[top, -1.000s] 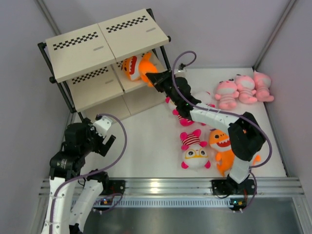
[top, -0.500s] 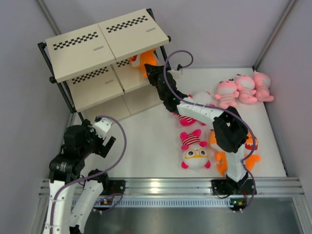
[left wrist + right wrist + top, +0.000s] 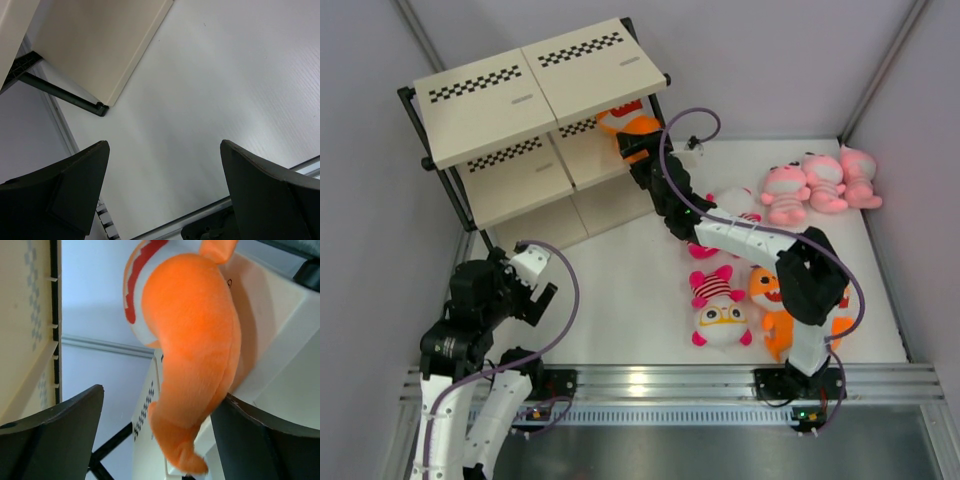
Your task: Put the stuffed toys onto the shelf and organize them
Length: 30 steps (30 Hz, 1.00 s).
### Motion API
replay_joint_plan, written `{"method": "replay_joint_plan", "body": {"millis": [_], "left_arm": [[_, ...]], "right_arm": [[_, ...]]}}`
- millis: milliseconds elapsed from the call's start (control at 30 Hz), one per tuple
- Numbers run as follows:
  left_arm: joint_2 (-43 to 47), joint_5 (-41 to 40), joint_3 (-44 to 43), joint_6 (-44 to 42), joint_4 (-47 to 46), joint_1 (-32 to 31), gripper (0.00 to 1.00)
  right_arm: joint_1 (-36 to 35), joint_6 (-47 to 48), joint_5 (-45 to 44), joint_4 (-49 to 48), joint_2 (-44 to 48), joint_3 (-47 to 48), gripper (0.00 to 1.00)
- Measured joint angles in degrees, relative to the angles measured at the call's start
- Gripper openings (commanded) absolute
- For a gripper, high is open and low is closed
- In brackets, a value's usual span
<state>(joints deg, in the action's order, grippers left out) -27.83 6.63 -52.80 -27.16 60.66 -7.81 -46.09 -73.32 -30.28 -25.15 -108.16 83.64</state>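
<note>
The shelf [image 3: 485,98] stands at the far left of the table. An orange stuffed toy [image 3: 628,124] lies on the right end of its middle board, half under the top board. My right gripper [image 3: 638,152] is just in front of it with jaws open. In the right wrist view the orange toy [image 3: 192,340] rests on the board between the spread fingers [image 3: 55,432], its tail hanging over the edge. My left gripper [image 3: 527,287] hovers open and empty near the shelf's front foot. The left wrist view shows only bare table between the left gripper [image 3: 165,190] fingers.
Three pale pink toys [image 3: 820,184] lie in a row at the far right. A magenta-striped toy [image 3: 720,308] and an orange toy [image 3: 775,300] lie near the right arm's base; another striped one [image 3: 725,212] is partly under that arm. The shelf's lowest board [image 3: 100,45] shows in the left wrist view.
The right gripper carried the orange toy further onto the shelf's middle board, then opened and let it go. The left arm has stayed still.
</note>
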Motion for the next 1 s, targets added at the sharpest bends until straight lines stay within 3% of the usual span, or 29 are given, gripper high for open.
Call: {"method": "replay_joint_plan", "body": {"millis": [167, 400, 500, 633, 667, 800, 1000], "left_arm": [[0.0, 0.46, -0.02, -0.04, 0.74, 0.0, 0.99], [0.0, 1.27, -0.02, -0.07, 0.9, 0.0, 0.99], [0.0, 1.46, -0.02, -0.11, 0.94, 0.0, 0.99], [0.0, 1.46, -0.15, -0.42, 1.18, 0.0, 0.99], [0.0, 1.44, -0.33, -0.5, 1.27, 0.0, 0.99], [0.48, 1.25, -0.98, -1.07, 1.53, 0.0, 0.99], [1.49, 1.2, -1.2, -1.51, 1.88, 0.0, 0.99]], "right_arm": [[-0.26, 5.33, -0.42, 1.97, 7.43, -4.04, 0.95], [-0.39, 9.29, -0.76, 2.89, 15.32, -10.62, 0.92], [0.2, 9.22, -0.66, 3.45, 15.74, -12.39, 0.87], [1.75, 9.29, -0.17, 4.0, 14.16, -11.52, 0.59], [2.25, 9.33, -0.07, 4.28, 13.18, -10.54, 0.57], [3.98, 10.12, 0.61, 7.13, 7.37, -2.49, 0.53], [4.26, 10.16, 2.03, 9.14, 4.17, 2.14, 0.56]]}}
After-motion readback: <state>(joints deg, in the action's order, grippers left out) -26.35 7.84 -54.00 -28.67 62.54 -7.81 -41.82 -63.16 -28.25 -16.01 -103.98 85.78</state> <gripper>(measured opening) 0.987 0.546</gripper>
